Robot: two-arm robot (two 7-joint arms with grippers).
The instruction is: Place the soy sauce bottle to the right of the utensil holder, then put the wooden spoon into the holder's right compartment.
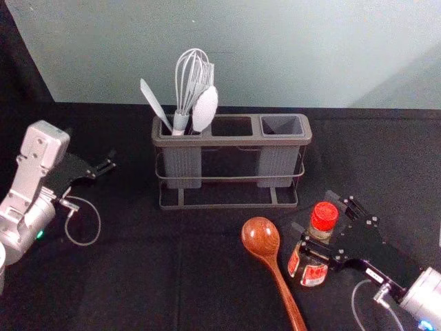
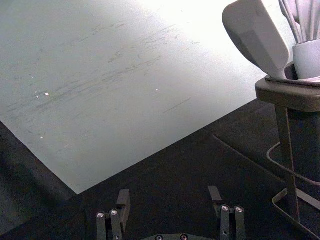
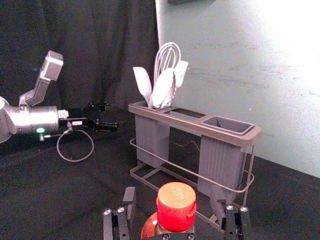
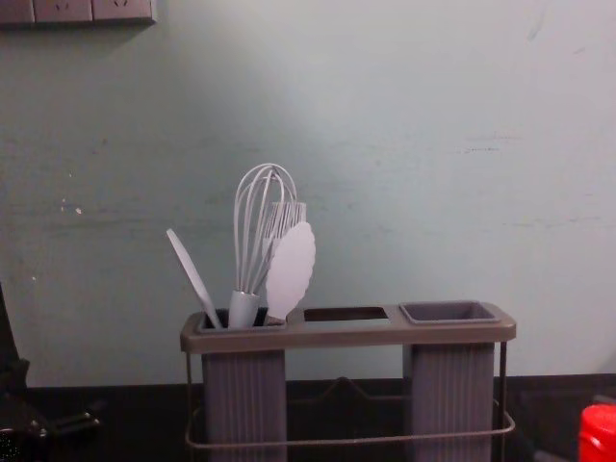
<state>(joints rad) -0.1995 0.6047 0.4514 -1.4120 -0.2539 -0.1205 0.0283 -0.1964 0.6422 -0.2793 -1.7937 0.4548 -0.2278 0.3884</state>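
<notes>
The right gripper (image 1: 315, 212) is open around the upright soy sauce bottle (image 1: 324, 216), in front of the holder's right end; in the right wrist view, gaps separate the fingers of the right gripper (image 3: 173, 193) from the red cap (image 3: 176, 206). Left of the bottle lies the wooden spoon (image 1: 260, 238), bowl toward the utensil holder (image 1: 238, 140). White utensils (image 1: 205, 109) fill the holder's left compartment; its right compartment (image 1: 282, 125) looks empty. Off to the left, the idle left gripper (image 1: 109, 163) is open; the left wrist view shows left gripper (image 2: 169, 194) fingers wide apart.
Behind the black-covered table (image 1: 124, 276) rises a pale wall (image 1: 275, 55). The holder's wire frame (image 1: 231, 206) stands close beyond the spoon and bottle. A socket panel (image 4: 77, 10) is high on the wall.
</notes>
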